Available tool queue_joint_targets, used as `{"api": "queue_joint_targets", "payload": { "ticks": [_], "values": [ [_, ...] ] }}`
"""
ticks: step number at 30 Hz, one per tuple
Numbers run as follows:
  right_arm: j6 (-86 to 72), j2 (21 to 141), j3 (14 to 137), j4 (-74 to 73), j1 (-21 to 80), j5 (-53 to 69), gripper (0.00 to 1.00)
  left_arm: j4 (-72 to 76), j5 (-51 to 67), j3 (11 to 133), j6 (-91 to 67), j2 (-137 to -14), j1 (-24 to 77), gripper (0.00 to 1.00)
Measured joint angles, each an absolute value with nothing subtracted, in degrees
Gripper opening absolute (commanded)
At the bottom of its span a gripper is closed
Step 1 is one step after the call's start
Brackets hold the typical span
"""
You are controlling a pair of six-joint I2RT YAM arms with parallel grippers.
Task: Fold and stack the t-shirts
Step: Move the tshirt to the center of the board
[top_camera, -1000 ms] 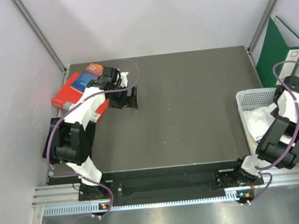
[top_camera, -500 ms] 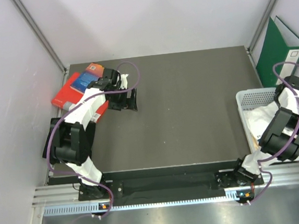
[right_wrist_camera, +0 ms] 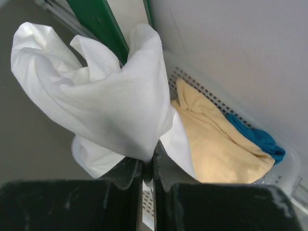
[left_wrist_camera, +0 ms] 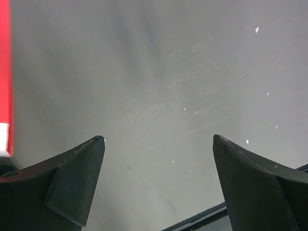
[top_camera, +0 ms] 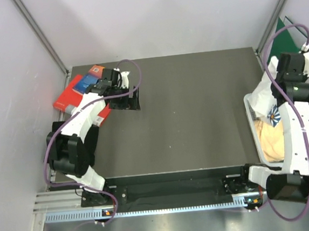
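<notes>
Table [top_camera: 198,117] – dark, matt, the largest item; flecked with pale specks in the left wrist view. Both arms are bolted at its near edge.

Right arm [top_camera: 292,114] – raised over the table's right edge, it stands in front of most of the basket and the binder in the top view.

Left arm [top_camera: 84,119] – reaches to the far left part of the table, beside the books.

Green binder [right_wrist_camera: 96,24] – upright behind the basket. Only a corner clears the right arm from above.

White mesh basket [right_wrist_camera: 207,89] – at the table's right edge, its near end cut off behind the arm.

White t-shirt [right_wrist_camera: 96,101] – bunched and lifted above the basket, hanging from the right gripper. A blue-petalled daisy print [top_camera: 274,117] shows in the top view.

Pale yellow t-shirt [right_wrist_camera: 211,139] – crumpled inside the basket, under the white one.

Blue t-shirt [right_wrist_camera: 257,139] – in the basket beyond the yellow one, with only a small fold visible.

Books – red [top_camera: 69,98] with a blue one [top_camera: 94,75] on top, at the far left corner, partly covered by the left arm.

Right gripper [right_wrist_camera: 148,159] – jaws pressed together on a pinch of the white t-shirt. Its fingertips are hidden from above.

Left gripper [left_wrist_camera: 158,139] – jaws spread wide, nothing between them, over bare table.
</notes>
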State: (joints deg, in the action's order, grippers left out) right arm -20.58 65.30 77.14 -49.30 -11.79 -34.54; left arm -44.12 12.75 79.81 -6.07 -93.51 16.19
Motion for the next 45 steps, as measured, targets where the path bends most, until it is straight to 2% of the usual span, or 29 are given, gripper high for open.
{"api": "queue_joint_targets", "payload": {
  "ticks": [4,8,16,19,23,28,35,39,45],
  "values": [
    [-19.9,64.0,82.1,-48.9,-7.7,-34.0,0.00,-42.7,11.3,79.8,-6.4,-90.8,16.2,0.99],
    [-18.3,67.0,85.0,-49.0,1.0,-30.9,0.00,-41.3,7.8,79.9,-7.4,-88.9,16.2,0.99],
    [-11.9,94.0,102.9,-50.7,32.3,-26.9,0.00,-40.4,-7.1,80.0,-10.5,-84.6,16.1,0.98],
    [-9.3,104.0,111.8,-52.0,40.8,-22.4,0.00,-40.3,-12.1,80.9,-10.6,-83.1,15.9,0.98],
    [-8.0,108.7,115.6,-51.9,46.7,-13.8,0.00,-40.2,-16.6,81.8,-10.6,-82.2,15.6,0.98],
    [-9.5,103.1,105.4,-47.4,46.0,-8.7,0.00,-40.3,-19.3,81.7,-10.7,-82.2,15.6,0.99],
    [-12.6,99.3,90.4,-46.4,34.0,-11.5,0.00,-40.3,-18.9,81.6,-10.8,-82.1,15.6,0.98],
    [-13.5,99.2,90.8,-51.0,33.0,-20.3,0.00,-40.3,-18.9,81.6,-10.9,-82.1,15.6,0.99],
    [-14.4,96.8,99.9,-54.8,33.6,-33.8,0.00,-40.2,-18.9,81.4,-11.3,-82.1,15.6,0.98]
  ]
}}
